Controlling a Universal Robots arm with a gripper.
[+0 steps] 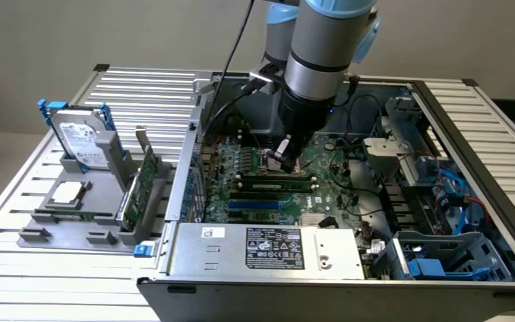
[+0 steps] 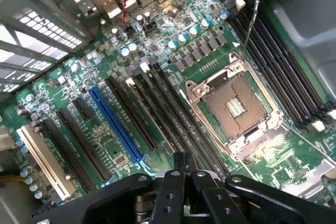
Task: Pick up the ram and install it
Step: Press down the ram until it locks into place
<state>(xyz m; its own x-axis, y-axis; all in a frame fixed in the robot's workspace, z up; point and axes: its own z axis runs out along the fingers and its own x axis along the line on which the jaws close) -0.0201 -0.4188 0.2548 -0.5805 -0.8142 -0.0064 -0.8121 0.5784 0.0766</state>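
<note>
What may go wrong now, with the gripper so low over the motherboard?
1. The ram lies along the black slots right under the gripper. Whether it is fully seated I cannot tell. If it is skewed, pressing may bend it or harm a slot.
2. The open CPU socket sits beside those slots, so a sideways slip might touch its bare contacts.

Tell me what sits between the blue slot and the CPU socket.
Several long black slots lying side by side, seen in the wrist view.
</note>
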